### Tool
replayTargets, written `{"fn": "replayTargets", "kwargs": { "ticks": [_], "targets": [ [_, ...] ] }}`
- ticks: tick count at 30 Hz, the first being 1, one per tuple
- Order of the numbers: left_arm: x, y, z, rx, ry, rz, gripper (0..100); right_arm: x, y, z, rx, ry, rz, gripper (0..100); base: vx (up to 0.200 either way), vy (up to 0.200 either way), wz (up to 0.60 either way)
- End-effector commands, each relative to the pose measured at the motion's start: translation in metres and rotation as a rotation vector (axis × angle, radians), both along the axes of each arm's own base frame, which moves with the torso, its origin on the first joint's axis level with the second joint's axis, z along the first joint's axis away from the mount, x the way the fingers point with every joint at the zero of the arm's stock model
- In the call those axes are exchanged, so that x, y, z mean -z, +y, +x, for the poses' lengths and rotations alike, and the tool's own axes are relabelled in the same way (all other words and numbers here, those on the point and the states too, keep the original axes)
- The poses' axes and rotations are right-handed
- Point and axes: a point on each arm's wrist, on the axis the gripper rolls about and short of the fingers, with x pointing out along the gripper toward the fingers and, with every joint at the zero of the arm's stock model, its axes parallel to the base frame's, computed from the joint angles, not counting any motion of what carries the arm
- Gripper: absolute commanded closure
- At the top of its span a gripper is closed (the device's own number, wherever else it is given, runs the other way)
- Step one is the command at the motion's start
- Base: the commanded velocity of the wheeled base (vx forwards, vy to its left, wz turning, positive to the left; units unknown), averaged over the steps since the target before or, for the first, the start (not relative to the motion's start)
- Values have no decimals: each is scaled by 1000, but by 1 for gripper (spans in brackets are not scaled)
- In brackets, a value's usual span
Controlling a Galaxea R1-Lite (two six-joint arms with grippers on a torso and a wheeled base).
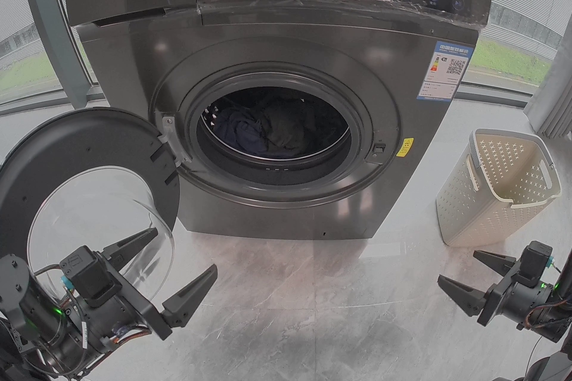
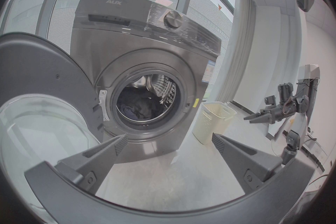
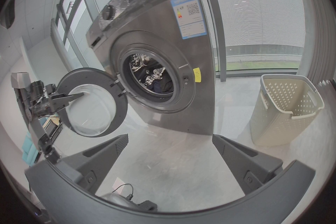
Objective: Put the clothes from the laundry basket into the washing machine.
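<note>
A dark grey washing machine (image 1: 280, 78) stands ahead with its round door (image 1: 83, 186) swung open to the left. Dark clothes (image 1: 271, 129) lie inside the drum, also seen as clothes (image 2: 138, 107) and clothes (image 3: 154, 77). The cream laundry basket (image 1: 500, 186) stands on the floor right of the machine, and its inside looks empty; it shows too as basket (image 2: 213, 121) and basket (image 3: 285, 107). My left gripper (image 1: 185, 254) hangs open low at the left, in front of the door. Low at the right, below the basket, my right gripper (image 1: 468, 275) is open and holds nothing.
Grey marble-look floor (image 1: 310, 305) spreads between the grippers and the machine. Large windows run behind the machine, with a grey pillar (image 1: 47, 13) at the back left. A curtain (image 1: 557, 96) hangs at the far right.
</note>
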Motion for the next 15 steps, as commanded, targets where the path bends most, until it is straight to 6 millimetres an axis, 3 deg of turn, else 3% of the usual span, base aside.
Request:
{"fn": "replayTargets", "kwargs": {
  "ticks": [1, 11, 15],
  "targets": [
    [-13, 27, -24, -28, -40, -37, 0, -9, -21, -21, 55, -68, 46, 0, -200, 0, 0],
    [-2, 67, -51, -163, 35, 35, 0, -8, -41, -38, 155, -78, 40, 0, -200, 0, 0],
    [5, 83, -66, -252, 56, 50, 0, -4, -50, -49, 206, -69, 25, 0, 0, 0, 0]
  ]
}}
